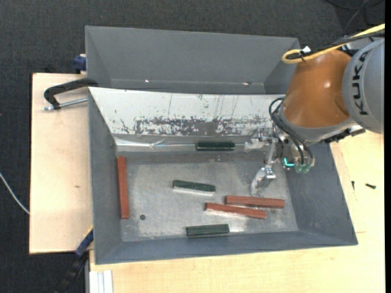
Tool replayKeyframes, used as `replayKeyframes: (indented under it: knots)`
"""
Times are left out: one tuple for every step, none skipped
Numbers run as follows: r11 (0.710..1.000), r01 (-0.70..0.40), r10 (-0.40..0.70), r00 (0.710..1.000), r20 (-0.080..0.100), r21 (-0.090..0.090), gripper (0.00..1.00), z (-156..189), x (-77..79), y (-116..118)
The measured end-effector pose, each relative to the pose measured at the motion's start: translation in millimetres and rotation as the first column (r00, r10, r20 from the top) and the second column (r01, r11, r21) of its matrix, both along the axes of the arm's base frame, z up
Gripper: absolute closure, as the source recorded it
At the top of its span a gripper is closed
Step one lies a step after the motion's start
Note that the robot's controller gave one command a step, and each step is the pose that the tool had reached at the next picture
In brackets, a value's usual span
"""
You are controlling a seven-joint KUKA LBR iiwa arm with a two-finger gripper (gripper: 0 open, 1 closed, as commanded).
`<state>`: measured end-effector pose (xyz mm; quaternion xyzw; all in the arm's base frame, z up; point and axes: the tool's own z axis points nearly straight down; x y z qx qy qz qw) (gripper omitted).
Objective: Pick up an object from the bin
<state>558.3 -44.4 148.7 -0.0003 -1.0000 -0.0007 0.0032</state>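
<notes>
The fingers [264, 177] are held low in the bin [101, 163], just above the upper red bar [255, 202]. Whether they are open or closed cannot be told. A second red bar [236, 210] lies just beside it, so both could be caught, or one nudged away.

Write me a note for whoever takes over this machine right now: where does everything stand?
Pincer: over the right of the grey metal bin, just behind a pair of red-brown flat bars; open or shut cannot be told.
Elsewhere: long red-brown bar by the left wall; dark green bar at the back wall, dark green bar mid-floor, dark green bar in front.
Done: nothing lifted.
Left: grasp one bar, raise it out.
</notes>
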Motion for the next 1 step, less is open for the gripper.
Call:
replayKeyframes:
  knots:
    - [1.000, -0.001, 0.001, 1.000, 0.008, -0.001, 0.00, 4.3, 1.9, 0.0]
